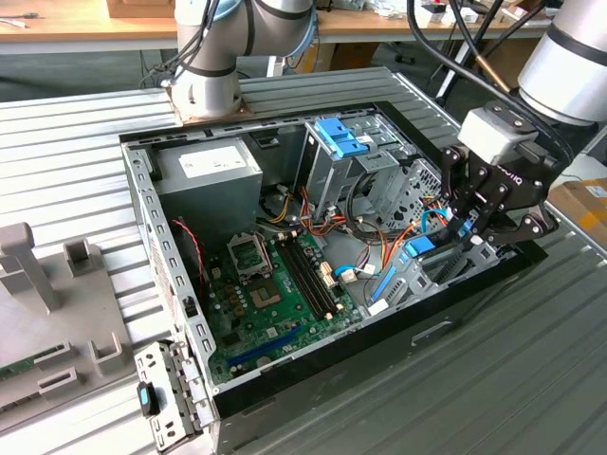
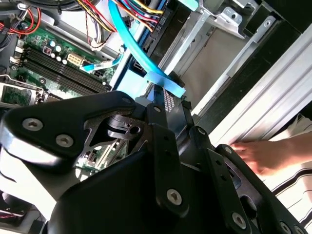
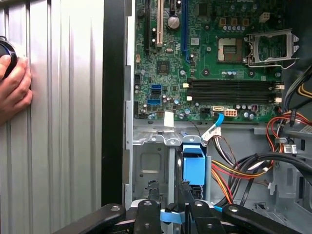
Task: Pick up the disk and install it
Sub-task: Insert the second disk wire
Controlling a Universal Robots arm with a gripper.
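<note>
The black multi-link gripper hangs low over the drive bay at the exterior view's right end of the open grey computer case, beside blue plastic parts. Whether the flat grey-metal disk with blue rails is between its fingers I cannot tell, but they are part open. A person's hand rests on the ribbed metal table; seating work here should stay square to the bay and clear of the orange and yellow cables.
</note>
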